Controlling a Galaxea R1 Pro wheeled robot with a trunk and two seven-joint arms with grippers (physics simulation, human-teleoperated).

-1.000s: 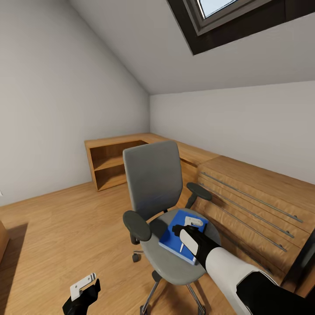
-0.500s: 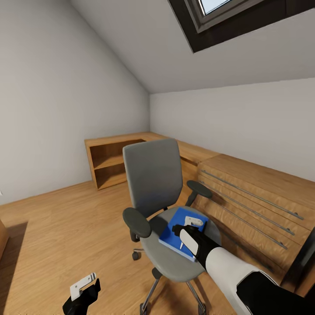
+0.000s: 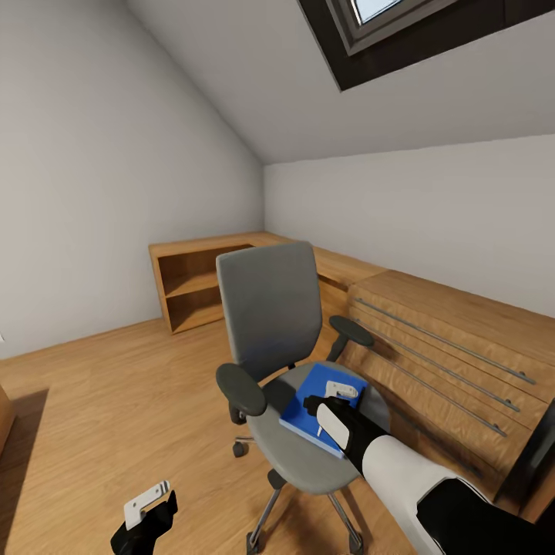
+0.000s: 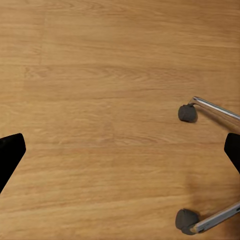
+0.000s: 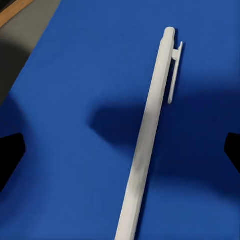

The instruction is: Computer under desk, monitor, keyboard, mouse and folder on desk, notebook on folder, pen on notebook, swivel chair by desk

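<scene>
Right gripper (image 3: 330, 401) hovers low over the folder (image 3: 308, 412) on the swivel chair (image 3: 285, 362) seat, lower centre of the head view. Jaws spread wide, tips at both edges of the right wrist view, nothing held. Pen (image 5: 147, 130) lies flat on the blue cover between them. Likely light, stiff, thin, prone to roll or skid on the slick cover; pinch mid-barrel, across its width, below the clip. Left gripper (image 3: 146, 512) idles at lower left, also wide open, over the floor (image 4: 100, 100).

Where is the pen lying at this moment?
The pen lies on the blue folder on the swivel chair seat; the right wrist view shows it between the open fingers of the right gripper.
</scene>
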